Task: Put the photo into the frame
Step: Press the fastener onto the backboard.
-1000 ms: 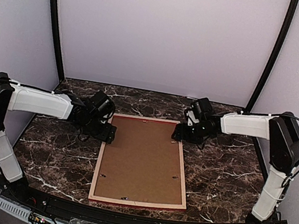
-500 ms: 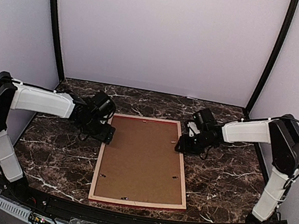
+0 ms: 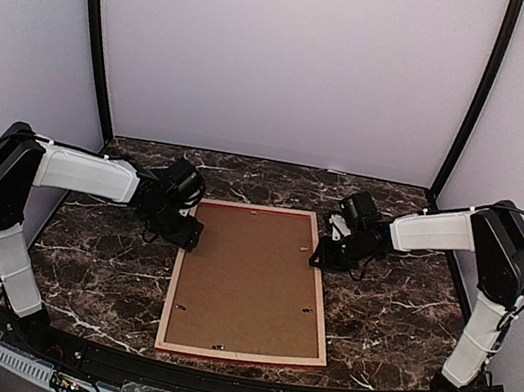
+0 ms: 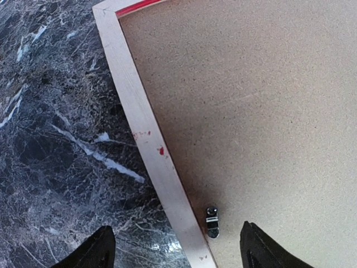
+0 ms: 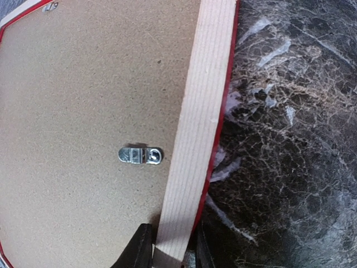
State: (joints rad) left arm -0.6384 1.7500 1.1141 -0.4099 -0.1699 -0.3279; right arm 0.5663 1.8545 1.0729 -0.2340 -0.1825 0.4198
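The frame (image 3: 322, 300) lies face down on the marble table, its pale wooden back up and a thin red edge showing. A brown backing board (image 3: 248, 275) fills it. The photo is hidden. My left gripper (image 3: 186, 234) is open at the frame's upper left, and its fingers straddle the left rail (image 4: 146, 134) without touching it. My right gripper (image 3: 318, 255) is at the upper right. Its two fingers (image 5: 139, 248) press both sides of the right rail (image 5: 198, 111). The left gripper (image 4: 175, 239) and the right gripper (image 5: 173, 248) each show low in their own wrist view.
Small metal turn tabs sit on the backing board beside the rails, one (image 4: 212, 221) near the left gripper and one (image 5: 140, 154) near the right. Dark marble table (image 3: 394, 311) surrounds the frame. Lilac walls and black corner posts (image 3: 97, 35) enclose the back and sides.
The right gripper has dropped onto the frame's right rail and closed from wide open to a tight pinch. The left forearm has swung slightly towards the back, its gripper staying at the frame's upper-left corner.
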